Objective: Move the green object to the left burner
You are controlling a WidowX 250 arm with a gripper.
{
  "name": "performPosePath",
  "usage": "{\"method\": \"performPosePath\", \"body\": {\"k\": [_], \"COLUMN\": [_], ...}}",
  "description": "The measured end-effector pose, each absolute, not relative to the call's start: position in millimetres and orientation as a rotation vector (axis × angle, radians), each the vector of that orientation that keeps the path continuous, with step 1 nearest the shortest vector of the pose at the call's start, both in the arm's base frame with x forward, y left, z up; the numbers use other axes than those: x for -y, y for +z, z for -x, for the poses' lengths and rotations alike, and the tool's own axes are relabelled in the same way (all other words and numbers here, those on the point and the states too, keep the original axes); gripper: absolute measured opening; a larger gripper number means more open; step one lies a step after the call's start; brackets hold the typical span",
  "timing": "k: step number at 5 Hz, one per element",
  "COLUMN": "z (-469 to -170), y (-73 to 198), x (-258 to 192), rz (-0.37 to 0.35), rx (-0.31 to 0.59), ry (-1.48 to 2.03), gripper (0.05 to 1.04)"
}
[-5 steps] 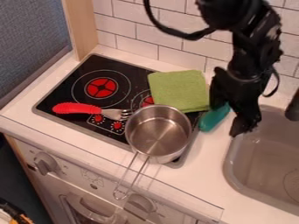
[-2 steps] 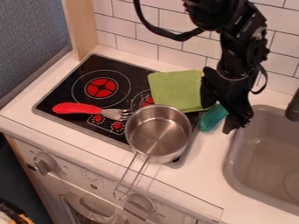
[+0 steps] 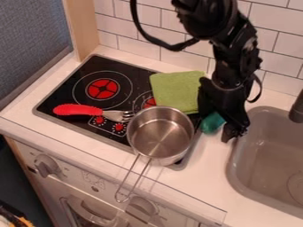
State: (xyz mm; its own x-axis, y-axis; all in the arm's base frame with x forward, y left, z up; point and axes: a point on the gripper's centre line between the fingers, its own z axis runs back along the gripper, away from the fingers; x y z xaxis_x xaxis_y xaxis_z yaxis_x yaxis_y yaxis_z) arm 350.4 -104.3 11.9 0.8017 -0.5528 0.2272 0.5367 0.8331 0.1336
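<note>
Black gripper [image 3: 217, 124] hangs over the counter [image 3: 207, 177], between the stovetop [image 3: 65, 96] and the grey sink [image 3: 269, 173], its 2 fingers spread apart with a gap between them. A teal-green object [image 3: 211, 124] lies on the counter at the stove's right edge, directly beneath the gripper and partly hidden by it; contact with the fingers cannot be told. A 2nd green item, a folded light-green cloth [image 3: 174, 91], lies flat over the rear right part of the stovetop, covering part of the right burner [image 3: 149, 103]. Left burner [image 3: 103, 88]: red center, black surface around it, both green items well apart from it. Metal pot [image 3: 160, 133] stands upright at the front right of the stovetop, its wire handle pointing toward the front of the counter. Fork [image 3: 77, 110] with a red handle lies across the front left of the stovetop, tines toward the pot; whether they touch it cannot be told. 2 red-centered dial markings show just in front of the fork. White tile wall [image 3: 177, 55] behind; dark faucet [image 3: 297, 108] at the right edge, beside the sink.
</note>
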Motion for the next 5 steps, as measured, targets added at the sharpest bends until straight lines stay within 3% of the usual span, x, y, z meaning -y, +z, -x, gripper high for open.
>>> {"method": "performPosePath", "body": {"k": [1,2,5], "z": [-350.3,-351.7,-351.6], "y": [7.3,7.1,15.7], "x": [104.4,107.5,108.3], "rz": [-0.063,-0.056,-0.053], "rx": [0.249,0.252,0.266], "ry": [-0.579,-0.58,-0.688], "gripper": [0.649,0.449,0.449]}}
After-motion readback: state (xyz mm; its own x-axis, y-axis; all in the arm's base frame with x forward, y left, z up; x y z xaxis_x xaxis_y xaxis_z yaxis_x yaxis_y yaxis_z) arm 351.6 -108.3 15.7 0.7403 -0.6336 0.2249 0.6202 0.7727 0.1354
